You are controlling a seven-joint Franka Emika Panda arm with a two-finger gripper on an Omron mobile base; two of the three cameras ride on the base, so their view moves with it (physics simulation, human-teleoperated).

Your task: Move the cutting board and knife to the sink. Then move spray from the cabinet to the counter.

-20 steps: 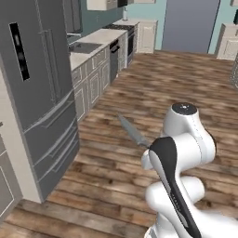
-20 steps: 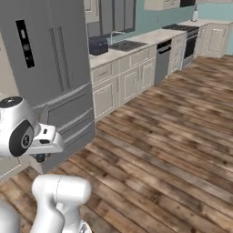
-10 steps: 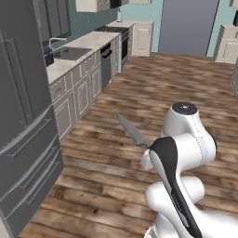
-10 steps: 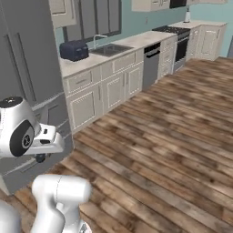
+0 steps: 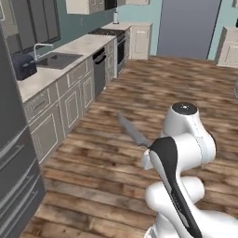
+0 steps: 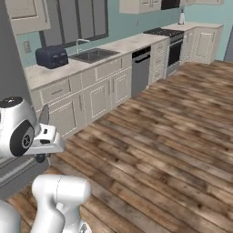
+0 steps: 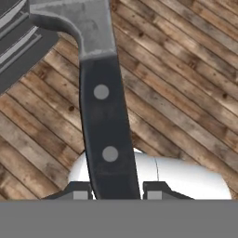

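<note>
My gripper [image 7: 116,193] is shut on the knife's black handle [image 7: 107,135], and the silver blade [image 7: 79,18] points away from the hand over the wooden floor. The knife [image 5: 132,131] sticks out to the left from behind my arm in the left base view. Its blade tip [image 6: 44,116] rises above the hand in the right base view. The dark sink [image 5: 58,60] [image 6: 93,55] with its slim faucet [image 6: 79,43] is set in the beige counter [image 5: 86,44] [image 6: 129,43] ahead on the left. The cutting board and the spray are out of view.
A dark toaster [image 5: 23,65] [image 6: 51,56] stands on the counter beside the sink. The grey fridge [image 5: 14,176] is close on my left. A dishwasher [image 6: 141,70] and a stove [image 6: 166,32] follow along the cabinet run. Wooden floor [image 5: 139,83] stretches ahead and to the right.
The whole picture has shifted: the base has driven along the kitchen, so the fridge slides off to the left and the sink comes nearer. The knife stays in the gripper.
</note>
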